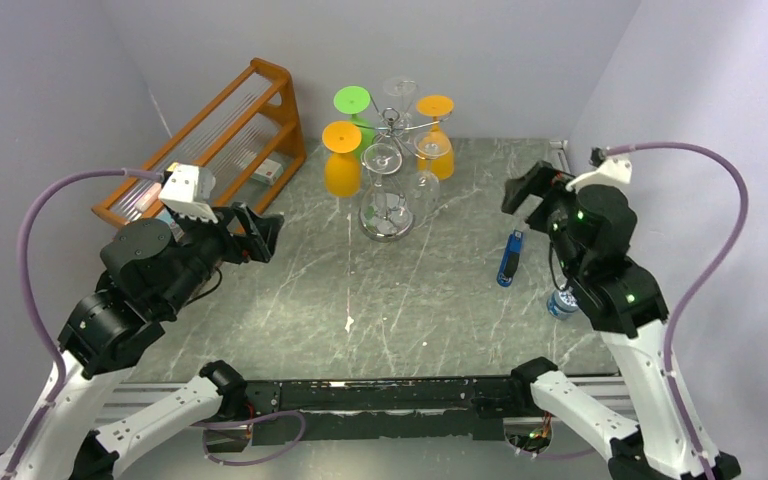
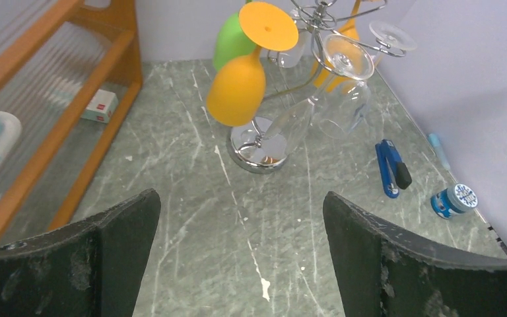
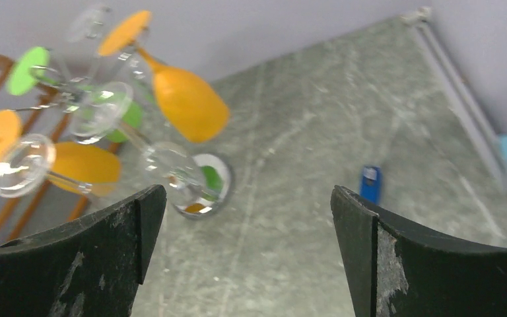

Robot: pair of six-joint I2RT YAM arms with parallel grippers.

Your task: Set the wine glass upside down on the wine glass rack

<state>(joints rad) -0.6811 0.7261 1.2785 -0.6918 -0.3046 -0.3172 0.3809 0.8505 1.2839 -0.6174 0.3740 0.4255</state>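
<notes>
Your left gripper [image 1: 256,232] and right gripper [image 1: 522,188] both hover above the green marbled table [image 1: 290,290], jaws spread wide with nothing between them. Beyond them, at the far middle, stands the silver chrome wire wine glass rack [image 1: 388,228]. A clear stemmed wine glass [image 2: 294,122] hangs upside down from it, beside orange glasses [image 1: 342,170] and a green glass [image 1: 352,100].

Bright, even light falls from overhead, and shadows on the table [image 1: 440,300] are soft and faint. The chrome base of the rack [image 2: 264,148] shows sharp glints and reflections. The top and left wrist views are crisp. The right wrist view is blurred, with the glasses [image 3: 188,102] at far left smeared and soft. The dark fingers [image 2: 105,257] nearest the lens show little detail.
</notes>
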